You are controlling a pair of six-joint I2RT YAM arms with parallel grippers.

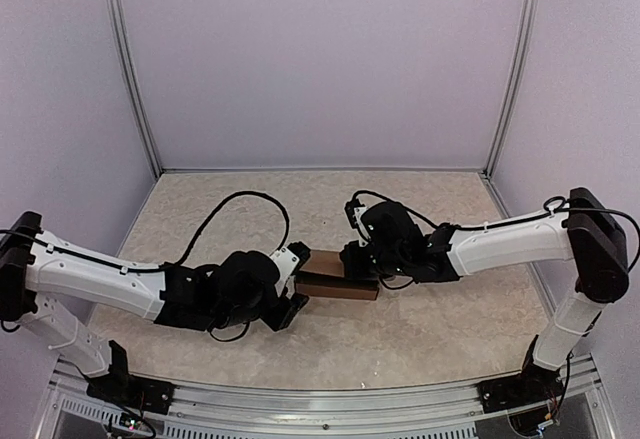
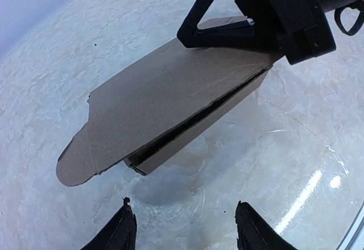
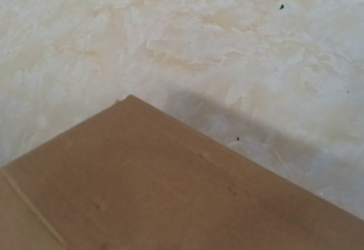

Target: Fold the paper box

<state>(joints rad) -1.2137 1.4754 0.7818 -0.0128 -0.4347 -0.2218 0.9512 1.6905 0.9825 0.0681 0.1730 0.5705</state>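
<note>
The paper box (image 1: pixel 338 281) is a slim brown cardboard box lying on the marble table between my arms. In the left wrist view the paper box (image 2: pixel 170 96) has its lid slightly ajar along the front. A rounded tab sticks out at its near left corner. My left gripper (image 2: pixel 185 230) is open just short of that end, with nothing between its fingers (image 2: pixel 122 230). My right gripper (image 2: pixel 227 25) rests shut on top of the lid at the far end. The right wrist view shows the paper box's top face (image 3: pixel 170 193) close up and the marble table beyond it; its own fingers are hidden.
The marble table (image 1: pixel 420 339) is walled in by pale panels with metal posts (image 1: pixel 135 79) at the back corners. A black cable (image 1: pixel 240 204) loops over the left arm. A metal rail (image 1: pixel 320 409) runs along the near edge by the arm bases.
</note>
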